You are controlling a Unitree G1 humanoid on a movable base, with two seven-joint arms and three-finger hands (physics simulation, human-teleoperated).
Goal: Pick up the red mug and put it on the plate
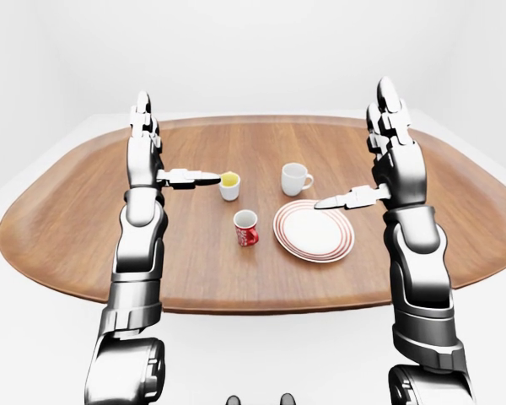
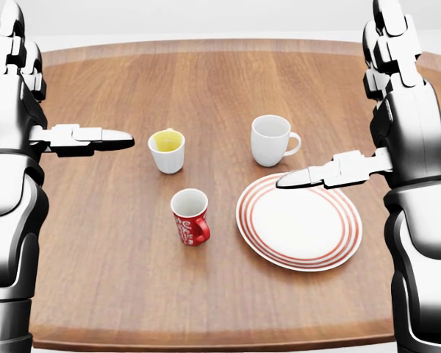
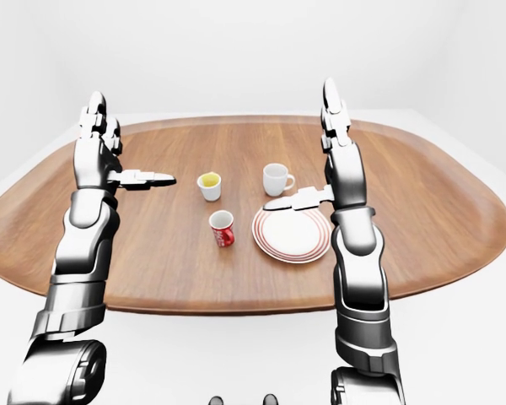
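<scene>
One red mug stands upright on the wooden table, empty, its handle turned toward four o'clock in the head view. Nothing touches it. At three o'clock from it, near but apart, lies the plate, white with red rings and bare. At eleven o'clock from the mug sits a small white cup with yellow inside; at one o'clock, just above the plate's rim, a white mug with its handle pointing right.

Both hands hover above the table and hold nothing. The left hand is at ten o'clock from the red mug, well apart, spread wide: two fingers point up and the thumb juts sideways toward the cup. The right hand is spread the same way, its thumb reaching left over the plate's upper rim without visibly touching it.
</scene>
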